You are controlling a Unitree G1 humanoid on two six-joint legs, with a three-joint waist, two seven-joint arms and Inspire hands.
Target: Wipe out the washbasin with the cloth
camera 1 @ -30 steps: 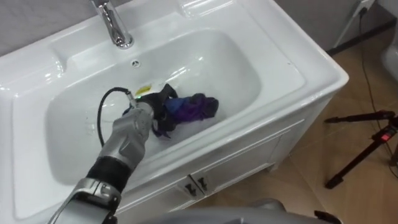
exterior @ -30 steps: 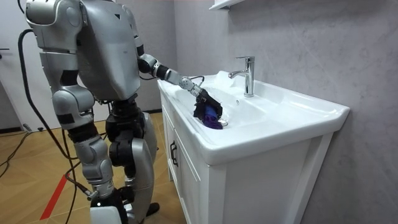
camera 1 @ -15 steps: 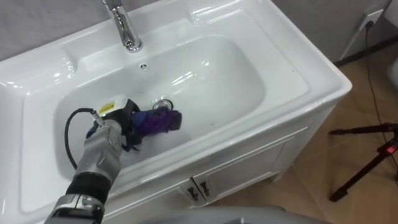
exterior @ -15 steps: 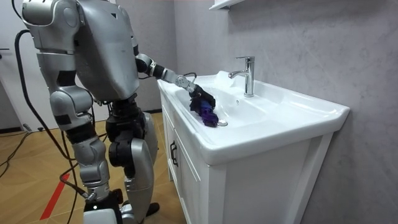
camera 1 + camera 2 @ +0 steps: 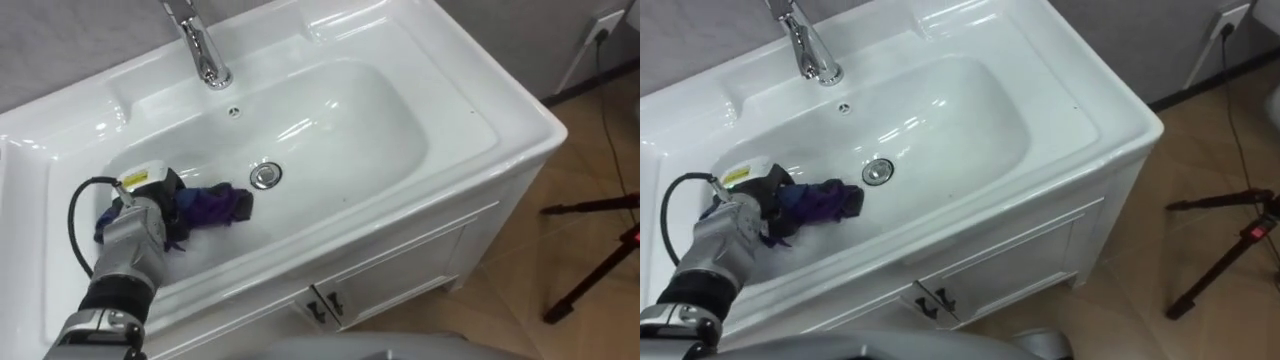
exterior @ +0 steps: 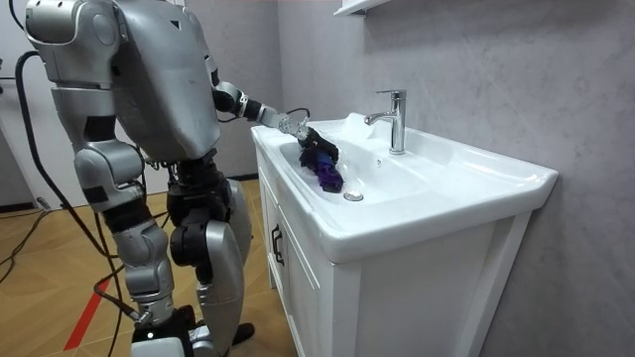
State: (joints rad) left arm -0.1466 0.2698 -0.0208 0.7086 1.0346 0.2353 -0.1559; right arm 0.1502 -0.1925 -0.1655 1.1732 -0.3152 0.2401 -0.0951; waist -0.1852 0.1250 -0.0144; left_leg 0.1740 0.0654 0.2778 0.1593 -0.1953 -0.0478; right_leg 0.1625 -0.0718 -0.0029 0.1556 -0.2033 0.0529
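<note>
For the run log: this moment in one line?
left hand shut on purple cloth | on basin floor, left of drain | right hand at side

— Where is the left hand?
— Out in front and low. The arm is stretched almost straight, with the wrist in line behind the fingers.
— Open?
— No. The fingers are curled down round a purple cloth, which bunches just ahead of the fingertips.
— And the right arm?
— In the room view it hangs at the robot's side, elbow slightly bent.
</note>
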